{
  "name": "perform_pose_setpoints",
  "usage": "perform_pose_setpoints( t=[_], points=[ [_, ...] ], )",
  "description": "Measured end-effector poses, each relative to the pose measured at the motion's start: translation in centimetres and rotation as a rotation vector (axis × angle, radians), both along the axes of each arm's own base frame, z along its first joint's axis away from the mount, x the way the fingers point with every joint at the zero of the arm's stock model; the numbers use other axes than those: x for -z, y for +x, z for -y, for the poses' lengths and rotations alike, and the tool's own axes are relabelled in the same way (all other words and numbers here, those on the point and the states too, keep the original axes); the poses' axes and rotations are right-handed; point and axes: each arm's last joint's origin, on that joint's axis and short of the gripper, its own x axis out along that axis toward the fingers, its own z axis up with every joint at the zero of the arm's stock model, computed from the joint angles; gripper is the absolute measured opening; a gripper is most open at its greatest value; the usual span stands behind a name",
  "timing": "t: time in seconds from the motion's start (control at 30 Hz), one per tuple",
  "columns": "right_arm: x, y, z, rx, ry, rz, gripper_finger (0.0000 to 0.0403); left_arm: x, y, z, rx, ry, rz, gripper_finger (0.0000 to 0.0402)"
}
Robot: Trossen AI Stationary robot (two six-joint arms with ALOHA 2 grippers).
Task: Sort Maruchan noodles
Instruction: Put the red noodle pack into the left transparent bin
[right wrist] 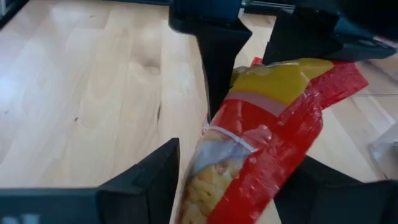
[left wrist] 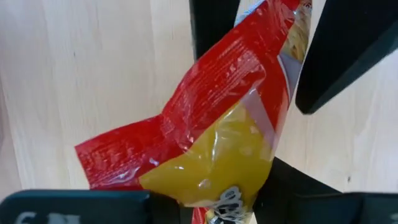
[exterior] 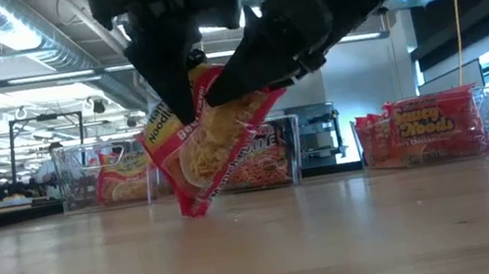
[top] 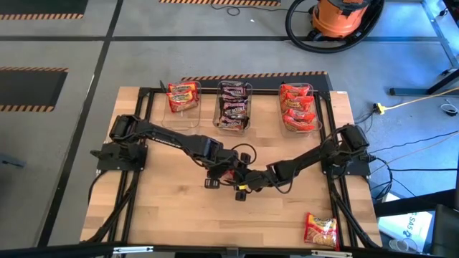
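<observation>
A red noodle packet (exterior: 216,147) with a yellow end and a noodle picture stands tilted at mid-table, between both grippers. My left gripper (top: 224,172) points steeply down and is shut on the packet's upper yellow end. My right gripper (top: 244,179) comes slanting from the table's right and is open, its fingers on either side of the packet's noodle-picture part (right wrist: 217,180). Several more packets lie in the three clear tubs at the far edge. My left gripper pinches the packet's yellow end (left wrist: 205,186) between its two fingers, from above and pointing steeply down. The packet hangs tilted below the fingers, with its lower corner (exterior: 194,205) on the table. My right gripper's one finger (right wrist: 317,186) lies against the packet's side, and a gap shows at the other finger (right wrist: 149,174).
Three clear tubs stand along the far edge: the left tub (top: 183,97) with red-orange packets, the middle tub (top: 234,104) with dark ones, the right tub (top: 298,106) with red ones. A lone red-and-yellow packet (top: 320,231) lies at the near right corner.
</observation>
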Motion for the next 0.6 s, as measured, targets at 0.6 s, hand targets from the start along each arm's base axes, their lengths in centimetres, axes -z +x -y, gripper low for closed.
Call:
perform_pose_setpoints(
  t=[0.6],
  points=[
    [-1.3, -1.6, -2.2, 0.041, -0.052, 0.015, 0.0199, -3.4, -3.0, -0.2, -0.089, 0.086, -0.033, 0.011]
  ],
)
